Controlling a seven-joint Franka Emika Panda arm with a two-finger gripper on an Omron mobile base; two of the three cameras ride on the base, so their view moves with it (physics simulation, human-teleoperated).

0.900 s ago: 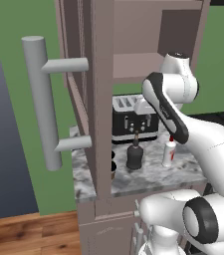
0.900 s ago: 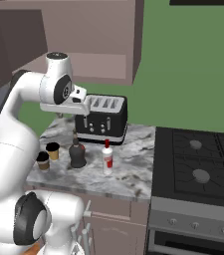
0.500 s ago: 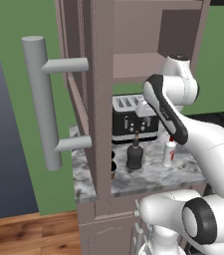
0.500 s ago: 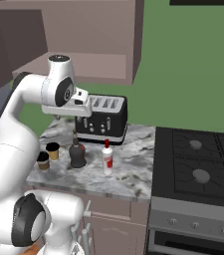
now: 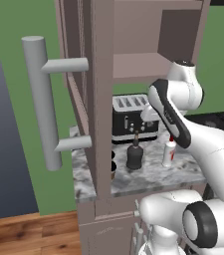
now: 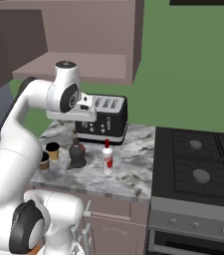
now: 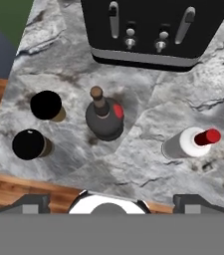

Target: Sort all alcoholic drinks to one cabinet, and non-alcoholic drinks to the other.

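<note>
Your pincer (image 7: 111,201) hangs above the counter (image 7: 148,164) with its jaws spread wide and nothing between them, looking straight down on the drinks. None has been lifted yet, so you are at the start of a pick, with every drink to be sorted.

The squat black bottle (image 7: 105,118) stands near the middle of the counter, just in front of the toaster (image 7: 153,30). The slim white bottle (image 7: 192,142) with the red cap stands further toward the stove-side edge, well apart from it. Two small black-topped cups (image 7: 46,105) sit close together near the front corner on the cabinet side.

The wall cabinet (image 5: 138,64) above has its door (image 5: 78,74) swung open, its shelf bare.

The black bottle lies nearest your line. I'd judge the next move is to descend, centre the jaws on its thin neck or body, and close before raising it to the shelf.
</note>
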